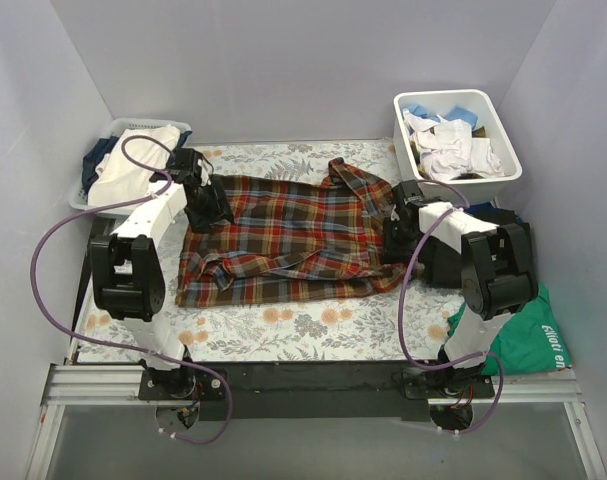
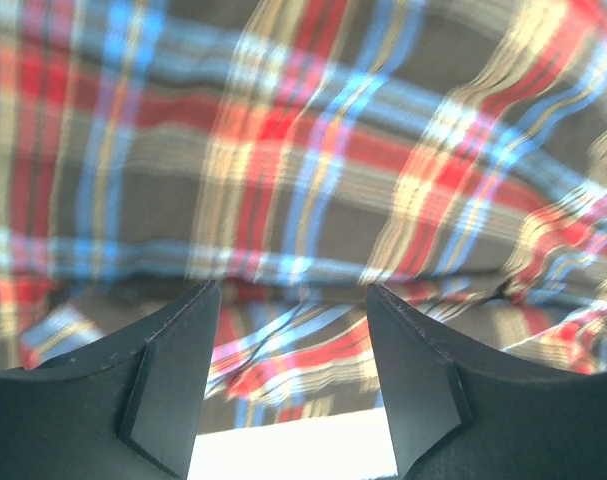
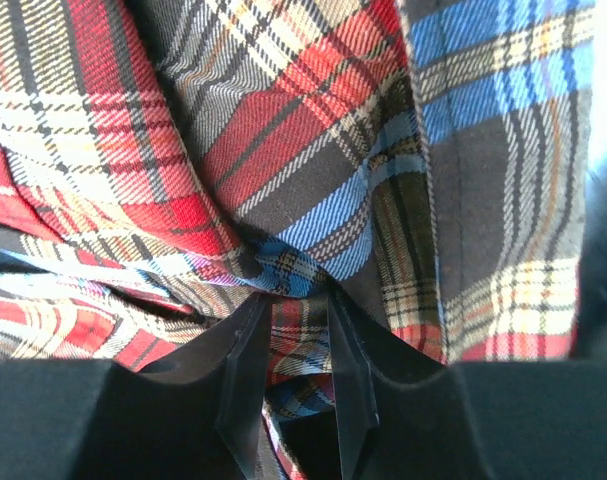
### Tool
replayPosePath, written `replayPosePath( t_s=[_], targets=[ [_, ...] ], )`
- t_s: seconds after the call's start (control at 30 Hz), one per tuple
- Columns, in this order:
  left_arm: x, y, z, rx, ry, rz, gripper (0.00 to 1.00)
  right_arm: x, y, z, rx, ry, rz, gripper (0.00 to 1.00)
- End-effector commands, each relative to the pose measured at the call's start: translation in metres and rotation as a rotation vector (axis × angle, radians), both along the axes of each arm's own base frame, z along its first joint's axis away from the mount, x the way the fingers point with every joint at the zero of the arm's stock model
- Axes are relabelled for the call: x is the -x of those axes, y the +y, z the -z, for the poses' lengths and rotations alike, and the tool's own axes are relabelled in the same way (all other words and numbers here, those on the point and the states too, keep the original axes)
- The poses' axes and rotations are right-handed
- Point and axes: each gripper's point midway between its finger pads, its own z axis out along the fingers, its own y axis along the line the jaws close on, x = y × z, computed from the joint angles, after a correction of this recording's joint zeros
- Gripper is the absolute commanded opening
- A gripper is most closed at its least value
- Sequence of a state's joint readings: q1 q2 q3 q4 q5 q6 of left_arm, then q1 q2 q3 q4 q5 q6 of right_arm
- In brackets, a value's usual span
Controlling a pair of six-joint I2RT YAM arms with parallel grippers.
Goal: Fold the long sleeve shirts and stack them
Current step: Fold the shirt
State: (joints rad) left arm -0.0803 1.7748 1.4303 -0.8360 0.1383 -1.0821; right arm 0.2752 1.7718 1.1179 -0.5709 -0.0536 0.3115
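Collared flannel button-up shirt (image 1: 293,235): red, brown, blue, yellow plaid. Bench cloth (image 1: 313,325) under shirt: white, orange-and-grey floral print.

I see the flannel shirt (image 1: 283,240) spread over the middle of the table (image 1: 313,325), my left gripper (image 1: 208,215) on its left edge and my right gripper (image 1: 395,240) on its right edge, 1 basket (image 1: 153,123) behind-left, 1 bin (image 1: 473,183) behind-right, and 1 loose garment (image 1: 528,335) at the near-right corner.

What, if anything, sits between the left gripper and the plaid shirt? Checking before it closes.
Nothing visible: the left gripper is open right over the plaid shirt, only fabric between its fingers. The right gripper is part open at the shirt.
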Motion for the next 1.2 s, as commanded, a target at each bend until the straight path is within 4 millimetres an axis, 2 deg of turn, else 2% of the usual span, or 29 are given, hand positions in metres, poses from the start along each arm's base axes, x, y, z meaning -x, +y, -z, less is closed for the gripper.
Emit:
replayPosePath(
  t_s=[0.0,0.03,0.07,0.1,0.17,0.23,0.27,0.3,0.37,0.43,0.53,0.7,0.87,0.97,1.07,1.17],
  targets=[
    [0.038,0.010,-0.007,-0.016,0.038,-0.018,0.60,0.017,-0.026,-0.004,0.090,0.040,0.051,0.37],
    [0.044,0.010,-0.017,-0.012,0.019,-0.024,0.60,0.011,-0.023,-0.010,0.072,0.014,0.031,0.37],
    [0.058,0.010,-0.014,-0.006,0.057,-0.036,0.60,0.005,-0.017,-0.018,0.044,-0.014,0.020,0.37],
    [0.065,0.009,-0.017,0.001,0.061,-0.044,0.60,-0.008,-0.011,-0.031,0.018,-0.054,0.014,0.38],
    [0.083,0.004,-0.023,0.016,0.074,-0.050,0.60,-0.020,-0.003,-0.050,-0.020,-0.106,-0.002,0.38],
    [0.104,-0.003,-0.008,0.032,0.127,-0.059,0.60,-0.035,0.003,-0.070,-0.049,-0.163,-0.008,0.38],
    [0.110,-0.009,-0.010,0.047,0.113,-0.051,0.60,-0.039,0.008,-0.077,-0.069,-0.182,-0.020,0.39],
    [0.119,-0.013,-0.002,0.058,0.141,-0.059,0.60,-0.043,0.009,-0.083,-0.076,-0.197,-0.023,0.39],
    [0.124,-0.016,-0.004,0.061,0.122,-0.064,0.61,-0.052,0.015,-0.096,-0.100,-0.229,-0.041,0.39],
    [0.127,-0.013,0.002,0.050,0.132,-0.080,0.61,-0.055,0.017,-0.100,-0.108,-0.241,-0.049,0.40],
    [0.126,-0.010,0.011,0.036,0.139,-0.112,0.61,-0.057,0.022,-0.106,-0.129,-0.254,-0.067,0.40],
    [0.104,-0.007,0.025,0.017,0.095,-0.162,0.61,-0.055,0.024,-0.110,-0.148,-0.274,-0.077,0.40],
    [0.079,0.012,0.037,-0.092,0.063,-0.242,0.61,-0.056,0.026,-0.114,-0.155,-0.288,-0.084,0.40],
    [0.071,0.015,0.045,-0.118,0.080,-0.242,0.61,-0.057,0.026,-0.116,-0.154,-0.294,-0.087,0.40],
    [0.066,0.019,0.050,-0.149,0.093,-0.258,0.55,-0.058,0.026,-0.118,-0.158,-0.301,-0.088,0.40],
    [0.049,0.016,0.040,-0.138,0.051,-0.256,0.47,-0.057,0.029,-0.119,-0.172,-0.300,-0.103,0.40]
  ],
)
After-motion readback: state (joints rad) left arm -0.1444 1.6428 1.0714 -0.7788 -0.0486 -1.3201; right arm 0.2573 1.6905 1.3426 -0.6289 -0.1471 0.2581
